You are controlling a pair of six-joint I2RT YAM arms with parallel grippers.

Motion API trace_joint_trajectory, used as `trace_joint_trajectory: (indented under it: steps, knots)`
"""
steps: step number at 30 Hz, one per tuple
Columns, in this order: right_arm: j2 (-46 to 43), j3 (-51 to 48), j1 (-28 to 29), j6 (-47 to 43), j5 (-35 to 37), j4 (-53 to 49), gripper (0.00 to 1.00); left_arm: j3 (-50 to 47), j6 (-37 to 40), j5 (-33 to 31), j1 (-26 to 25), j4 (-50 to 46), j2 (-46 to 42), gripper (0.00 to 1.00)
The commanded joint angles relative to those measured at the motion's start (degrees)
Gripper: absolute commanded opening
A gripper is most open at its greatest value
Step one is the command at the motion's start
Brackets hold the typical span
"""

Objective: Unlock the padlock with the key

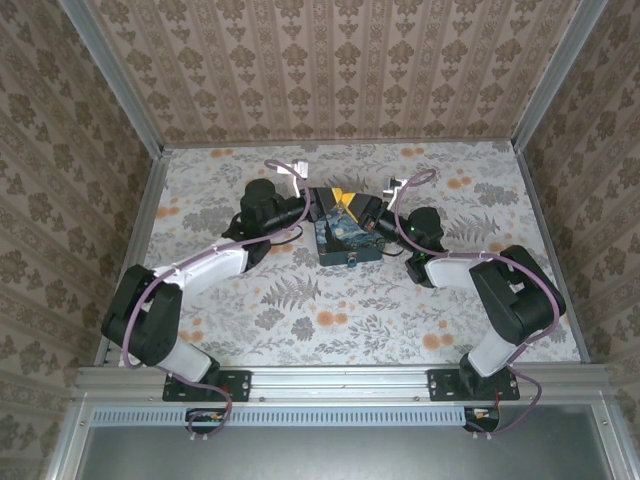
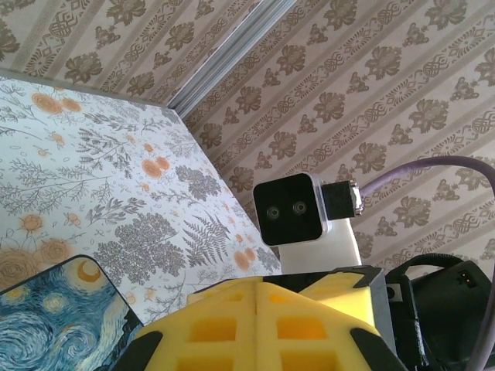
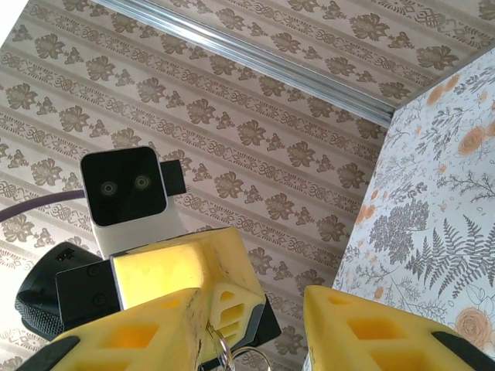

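Note:
Both arms meet over the night-sky painted box (image 1: pixel 345 243) in the middle of the table. My left gripper (image 1: pixel 335 200) is at the box's far end, its yellow pads (image 2: pixel 259 325) pressed flat together, shut. In the right wrist view its tip (image 3: pixel 197 267) sits just behind my right gripper's left finger (image 3: pixel 147 332). A small metal key ring (image 3: pixel 230 357) hangs in the seam between them. The key is hidden, so I cannot tell what grips the ring. My right gripper (image 3: pixel 255 340) is open, with a clear gap between its fingers. The padlock is hidden.
The box's corner (image 2: pixel 54 317) shows at the lower left of the left wrist view. Patterned walls (image 1: pixel 340 70) close in the back and both sides. Floral tabletop (image 1: pixel 330 320) lies free in front of the box and out to both sides.

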Motion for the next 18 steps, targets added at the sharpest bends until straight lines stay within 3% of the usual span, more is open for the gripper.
trace_joint_trajectory:
  steps: [1, 18]
  knots:
    - [0.33, 0.28, 0.41, -0.51, -3.13, 2.44, 0.39, -0.14, -1.73, 1.79, -0.08, 3.20, 1.29, 0.00]
    - [0.77, -2.38, 0.93, -1.82, -3.95, 2.60, 0.25, 1.25, -3.14, 1.11, -0.17, 2.17, 2.82, 0.00]
